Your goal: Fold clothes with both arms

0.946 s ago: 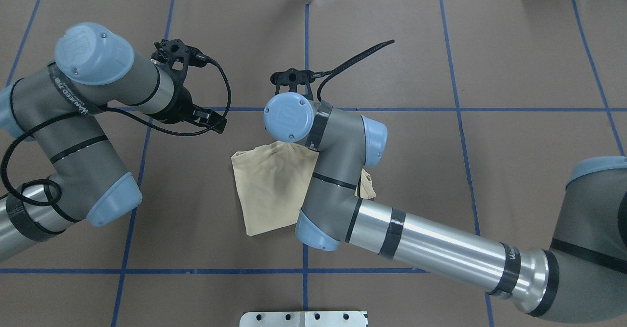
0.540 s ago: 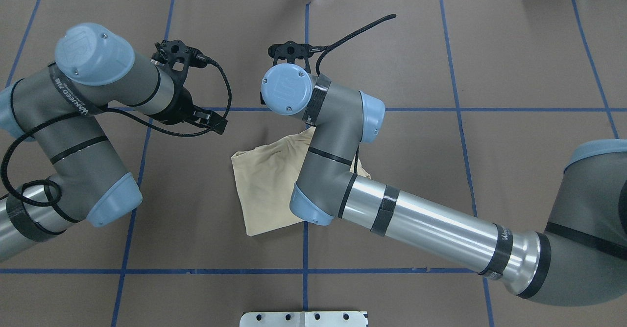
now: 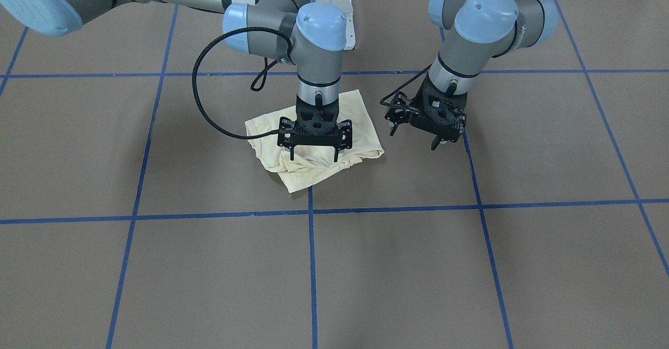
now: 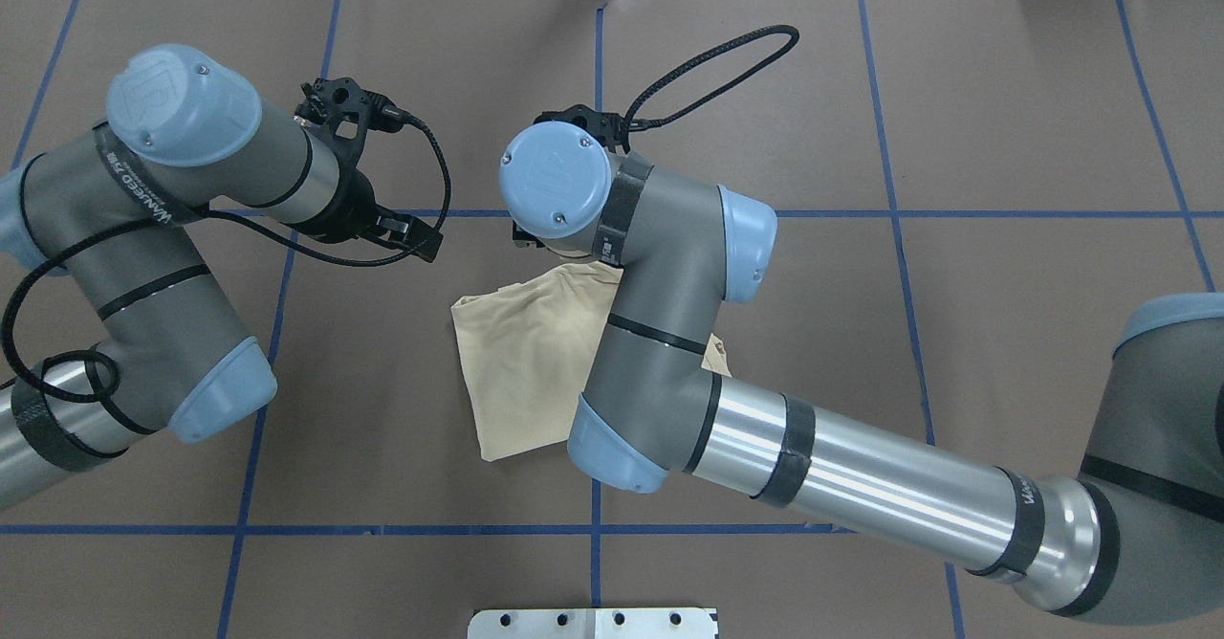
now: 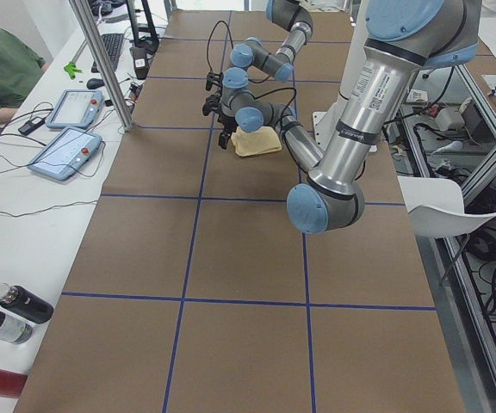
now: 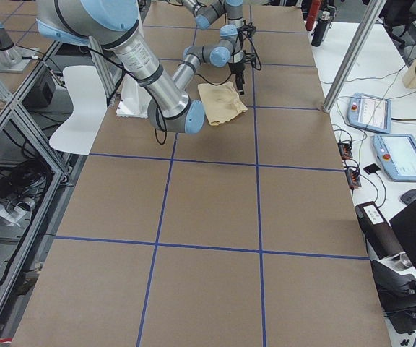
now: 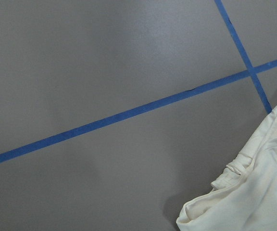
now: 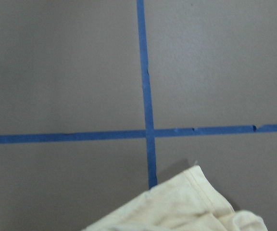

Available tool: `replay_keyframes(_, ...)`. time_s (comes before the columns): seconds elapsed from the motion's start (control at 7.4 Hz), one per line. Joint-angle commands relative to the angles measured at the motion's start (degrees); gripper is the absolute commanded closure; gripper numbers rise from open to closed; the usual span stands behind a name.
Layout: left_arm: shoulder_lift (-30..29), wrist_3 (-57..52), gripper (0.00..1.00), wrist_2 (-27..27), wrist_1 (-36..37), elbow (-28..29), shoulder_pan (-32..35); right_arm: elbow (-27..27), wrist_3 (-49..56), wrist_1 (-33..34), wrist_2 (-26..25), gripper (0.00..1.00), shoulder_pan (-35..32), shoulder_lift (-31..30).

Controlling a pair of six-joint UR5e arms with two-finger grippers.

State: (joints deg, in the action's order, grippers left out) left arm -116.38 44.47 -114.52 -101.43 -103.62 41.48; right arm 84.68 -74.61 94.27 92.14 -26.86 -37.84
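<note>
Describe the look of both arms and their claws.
The left arm and right arm are grey jointed tubes with silver sections, light blue round caps and black bands bearing white lettering. Black braided cables loop to the black two-finger left claw and right claw.

Bright even light, soft shadows

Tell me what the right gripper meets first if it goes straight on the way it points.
Most likely the T-shirt: the right gripper points straight down, fingers spread, over its crumpled edge. How far above the cloth it hangs is unclear.
</note>
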Motion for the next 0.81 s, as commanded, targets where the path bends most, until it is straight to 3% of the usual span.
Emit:
replay_keyframes(0.0, 0.02, 0.00, 0.00, 0.00, 0.00, 0.00, 0.00, 2.16, -5.44, 0.31, -0.29, 0.00, 4.43, -2.42)
replay_keyframes(0.27, 0.02, -0.09, 0.00, 0.00, 0.00, 0.00, 0.09, -2.38, -5.72, -10.55, -3.62, 0.00, 4.62, -4.00)
replay_keyframes(0.68, 0.02, -0.09, 0.00, 0.00, 0.09, -0.44, 0.18, -7.76, -3.44, -16.03, -6.98, 0.00, 0.69, -3.30)
